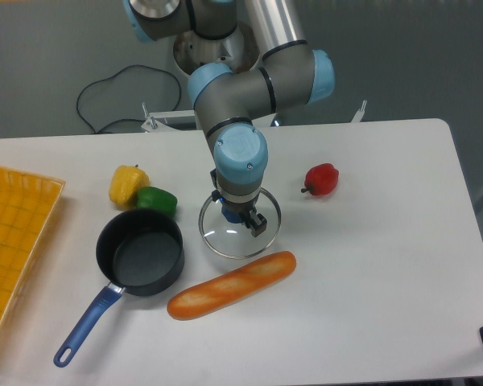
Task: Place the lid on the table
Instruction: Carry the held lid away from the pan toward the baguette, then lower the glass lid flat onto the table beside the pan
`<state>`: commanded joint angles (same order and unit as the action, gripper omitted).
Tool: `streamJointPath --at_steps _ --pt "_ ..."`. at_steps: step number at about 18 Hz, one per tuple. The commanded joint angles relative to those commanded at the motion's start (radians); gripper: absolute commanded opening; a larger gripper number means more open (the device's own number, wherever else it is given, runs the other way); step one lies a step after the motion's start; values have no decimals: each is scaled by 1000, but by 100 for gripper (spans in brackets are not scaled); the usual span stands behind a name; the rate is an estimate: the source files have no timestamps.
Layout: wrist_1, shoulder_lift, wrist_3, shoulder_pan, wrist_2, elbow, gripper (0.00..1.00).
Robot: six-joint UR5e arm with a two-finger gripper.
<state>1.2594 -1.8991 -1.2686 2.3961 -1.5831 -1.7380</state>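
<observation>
White and broad with rounded corners, the flat tabletop point(370, 265) carries everything in view. Above it, near its middle, hangs the round transparent glass lid point(240, 229) with its thin metal rim, just above a long golden bread loaf point(231, 285). Directly over the lid, the two-finger gripper point(240, 219) stands at the central knob; its fingers are clamped there. At the lid's eight o'clock rests a dark, blue-handled pot point(139, 254), close beside it.
</observation>
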Motion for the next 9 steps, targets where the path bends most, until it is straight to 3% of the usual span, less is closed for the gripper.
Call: streamJointPath --at_steps 9 --pt "0 -26 0 -20 -43 -11 55"
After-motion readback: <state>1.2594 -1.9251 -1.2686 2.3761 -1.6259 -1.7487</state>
